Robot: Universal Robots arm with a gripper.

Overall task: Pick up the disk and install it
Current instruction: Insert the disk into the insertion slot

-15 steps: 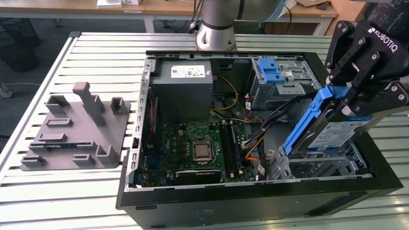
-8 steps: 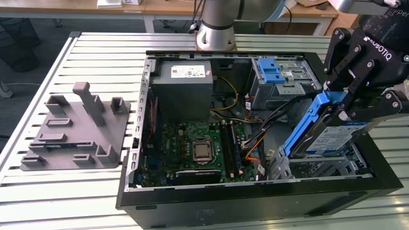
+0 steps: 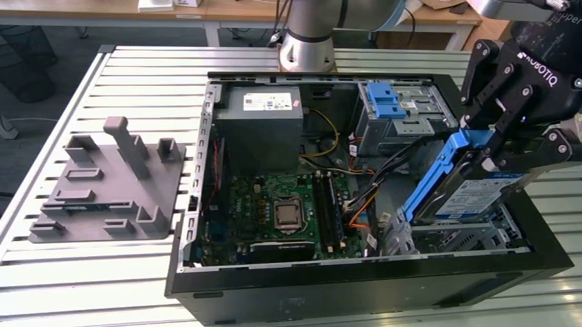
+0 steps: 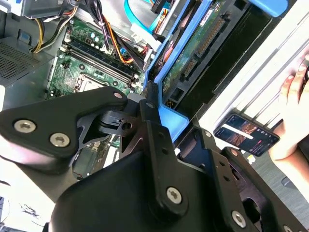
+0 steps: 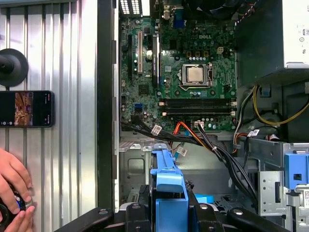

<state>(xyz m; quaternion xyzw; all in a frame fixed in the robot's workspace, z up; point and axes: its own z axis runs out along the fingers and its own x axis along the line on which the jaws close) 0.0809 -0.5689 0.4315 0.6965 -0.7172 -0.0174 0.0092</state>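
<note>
The disk point(image 3: 465, 198), a silver drive with a white-and-blue label in a blue carrier frame, hangs tilted on edge over the open computer case point(image 3: 364, 276), at the exterior view's right. My gripper point(image 3: 498, 155) is shut on its upper end. The lower end of the disk dips toward the metal drive cage point(image 3: 454, 240) in the case's near right corner. In the second wrist view the disk's circuit-board side and connector point(image 4: 195, 50) run away from the black fingers point(image 4: 153, 113). In the first wrist view the blue carrier point(image 5: 169, 181) points at the drive cage point(image 5: 137, 164).
Inside the case lie the green motherboard point(image 3: 282, 204), a grey power-supply box point(image 3: 264, 119), loose cables point(image 3: 359, 197) and a blue latch point(image 3: 386, 102). A grey fixture plate point(image 3: 109, 184) sits on the slatted table. A phone point(image 5: 26, 108) and a person's hand point(image 5: 12, 186) rest beside the case.
</note>
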